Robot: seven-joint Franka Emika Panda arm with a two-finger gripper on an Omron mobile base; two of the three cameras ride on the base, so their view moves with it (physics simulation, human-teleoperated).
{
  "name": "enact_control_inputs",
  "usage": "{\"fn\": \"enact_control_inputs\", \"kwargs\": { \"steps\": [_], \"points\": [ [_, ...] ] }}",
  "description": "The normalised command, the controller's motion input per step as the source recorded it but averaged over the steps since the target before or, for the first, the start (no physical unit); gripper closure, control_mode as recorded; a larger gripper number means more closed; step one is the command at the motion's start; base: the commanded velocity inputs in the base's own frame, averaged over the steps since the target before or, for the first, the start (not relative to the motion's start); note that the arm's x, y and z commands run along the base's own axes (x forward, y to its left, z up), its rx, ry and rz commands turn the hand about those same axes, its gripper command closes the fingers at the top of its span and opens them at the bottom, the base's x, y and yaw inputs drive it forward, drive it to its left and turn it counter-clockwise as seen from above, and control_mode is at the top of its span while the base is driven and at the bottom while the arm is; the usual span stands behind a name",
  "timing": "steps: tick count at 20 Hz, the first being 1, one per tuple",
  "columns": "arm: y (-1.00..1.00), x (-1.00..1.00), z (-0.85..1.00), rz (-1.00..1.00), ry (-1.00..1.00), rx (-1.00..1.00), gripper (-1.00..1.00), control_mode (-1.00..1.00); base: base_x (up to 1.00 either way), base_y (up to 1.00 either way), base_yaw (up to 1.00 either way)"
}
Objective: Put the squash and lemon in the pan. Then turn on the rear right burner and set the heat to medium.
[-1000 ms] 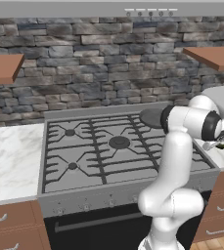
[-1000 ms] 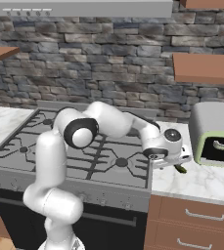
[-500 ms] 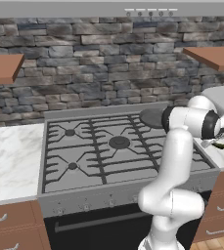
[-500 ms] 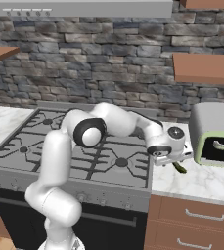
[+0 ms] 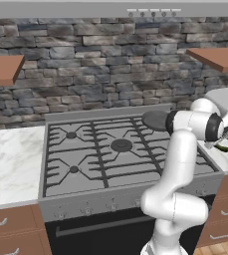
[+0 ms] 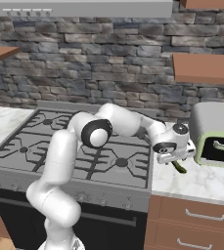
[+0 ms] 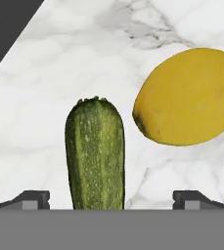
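The dark green squash lies on the white marble counter, running up between my fingertips. My gripper is open just above it, one fingertip on each side and neither touching it. The yellow lemon rests close beside the squash, apart from it. From the base views, the gripper hangs low over the counter right of the stove, with the squash's end poking out under it. The squash shows below the hand as well. The dark pan sits on the stove's rear right, partly behind my arm and covering the burner there.
A green-trimmed toaster oven stands on the counter just right of the gripper. The stove has grey grates, with knobs along its front. A wooden shelf hangs above the counter. The stone wall lies behind.
The hand has shifted slightly to the right and uncovered more of the squash. The jaws have stayed open, and the squash and lemon have not moved.
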Motion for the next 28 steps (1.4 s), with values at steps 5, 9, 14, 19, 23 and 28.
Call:
{"fn": "enact_control_inputs", "kwargs": {
  "steps": [5, 9, 14, 19, 23, 28],
  "points": [
    [-0.10, 0.29, -0.26, 0.02, 0.05, 0.00, -1.00, -1.00, 0.00, 0.00, 0.00],
    [0.00, 0.05, -0.38, 0.00, 0.15, -0.03, 1.00, -1.00, 0.00, 0.00, 0.00],
    [0.00, -0.02, -0.55, 0.00, 0.20, 0.00, 1.00, -1.00, 0.00, 0.00, 0.00],
    [0.00, -0.15, -0.41, 0.02, 0.15, 0.03, 1.00, -1.00, 0.00, 0.00, 0.00],
    [0.00, -0.40, -0.04, 0.10, -0.04, 0.17, 1.00, -1.00, 0.00, 0.00, 0.00],
    [0.00, -0.66, 0.17, -0.02, -0.31, 0.15, 1.00, -1.00, 0.00, 0.00, 0.00]
  ]
}}
